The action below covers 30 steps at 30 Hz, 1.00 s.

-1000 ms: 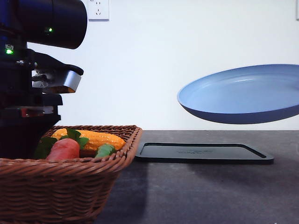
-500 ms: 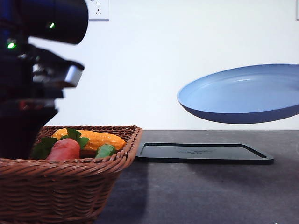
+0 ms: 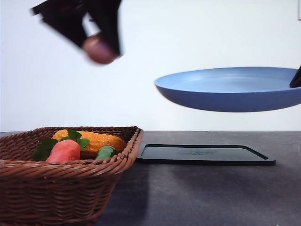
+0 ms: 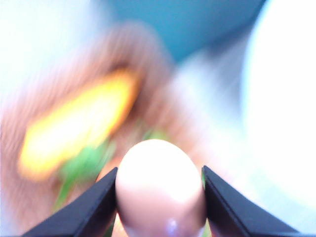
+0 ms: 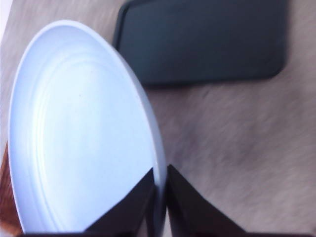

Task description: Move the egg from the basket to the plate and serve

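Left gripper (image 3: 99,44) clamps the egg (image 3: 99,49) between its fingers, high above the basket (image 3: 66,188); the egg's long axis runs along the fingers. Right gripper (image 5: 160,197) pinches the rim of the plate (image 3: 225,92), held level above the black tray (image 3: 204,154).

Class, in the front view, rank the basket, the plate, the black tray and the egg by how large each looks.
1. basket, though it is nearest the camera
2. plate
3. black tray, seen edge-on
4. egg, held in the left gripper
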Each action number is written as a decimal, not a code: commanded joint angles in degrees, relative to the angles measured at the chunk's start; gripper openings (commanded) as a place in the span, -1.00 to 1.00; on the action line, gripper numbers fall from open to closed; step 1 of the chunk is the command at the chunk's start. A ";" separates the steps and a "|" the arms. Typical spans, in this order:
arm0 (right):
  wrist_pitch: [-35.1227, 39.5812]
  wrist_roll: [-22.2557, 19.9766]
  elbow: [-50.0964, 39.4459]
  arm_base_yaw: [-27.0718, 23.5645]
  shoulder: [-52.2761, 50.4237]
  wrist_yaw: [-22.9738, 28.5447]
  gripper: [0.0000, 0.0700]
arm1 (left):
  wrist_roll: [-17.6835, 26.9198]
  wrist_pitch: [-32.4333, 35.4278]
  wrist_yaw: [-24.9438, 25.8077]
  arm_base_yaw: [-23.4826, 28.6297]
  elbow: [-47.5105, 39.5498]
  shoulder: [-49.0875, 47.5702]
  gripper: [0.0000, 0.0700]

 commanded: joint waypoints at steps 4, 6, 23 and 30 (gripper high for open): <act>0.59 0.79 0.37 3.53 2.87 -3.10 -1.00 | 0.33 7.55 4.56 -5.28 1.08 0.84 -0.67; 0.62 0.79 0.37 5.33 3.98 -3.31 -1.00 | 0.47 9.28 4.83 -7.54 1.08 1.54 -0.67; 2.01 0.81 0.37 10.96 6.59 -3.02 -1.00 | 3.73 9.69 4.73 -13.72 1.08 13.07 -0.67; 2.01 0.80 0.37 10.96 6.59 -3.02 -1.00 | 4.21 9.96 4.72 -13.87 1.08 14.71 -0.58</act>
